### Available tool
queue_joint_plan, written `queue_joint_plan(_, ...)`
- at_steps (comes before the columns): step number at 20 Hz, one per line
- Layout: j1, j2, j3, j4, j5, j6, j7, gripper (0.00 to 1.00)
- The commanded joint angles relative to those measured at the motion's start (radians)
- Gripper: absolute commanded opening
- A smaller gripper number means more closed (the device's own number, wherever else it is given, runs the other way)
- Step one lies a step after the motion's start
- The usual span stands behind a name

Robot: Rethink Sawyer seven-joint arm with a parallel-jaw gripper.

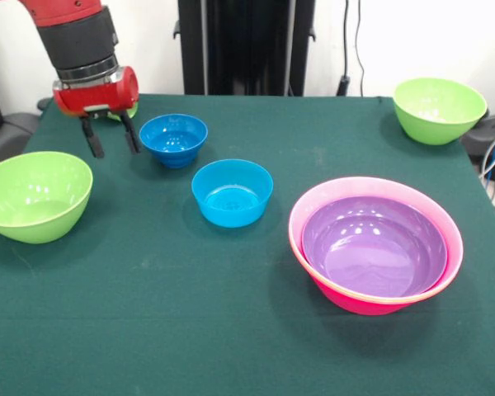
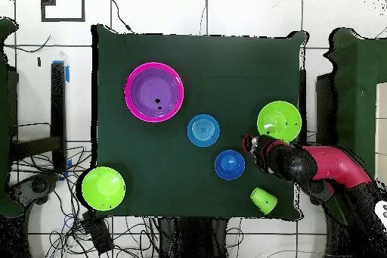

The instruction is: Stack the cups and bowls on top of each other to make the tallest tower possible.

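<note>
Front view is showing only the purple bowl (image 1: 374, 245) nesting in a pink bowl (image 1: 313, 276); remaining bowls are waiting apart while fingers (image 1: 94, 139) are hanging apart, empty.

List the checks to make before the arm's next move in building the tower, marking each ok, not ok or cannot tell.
1. Gripper open and empty: ok.
2. Glossy purple plastic bowl nested in big pink plastic bowl: ok.
3. Two small blue plastic bowls upright, apart: ok.
4. Gripper centred over a bowl: not ok, it hangs off to one side.
5. Small light-green plastic cup upright: cannot tell.
</note>
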Motion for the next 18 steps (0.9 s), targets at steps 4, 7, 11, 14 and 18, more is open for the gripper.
queue_joint_plan(4,0.056,0.049,0.064,-0.123,-0.040,0.110,-0.429,1.00)
queue_joint_plan(7,0.063,0.043,0.067,-0.142,-0.031,0.147,-0.462,1.00)
queue_joint_plan(11,0.069,0.046,0.063,-0.177,-0.012,0.185,-0.487,1.00)
queue_joint_plan(14,0.061,0.041,0.056,-0.198,0.002,0.200,-0.492,1.00)
queue_joint_plan(18,0.051,0.040,0.046,-0.251,0.025,0.227,-0.499,1.00)
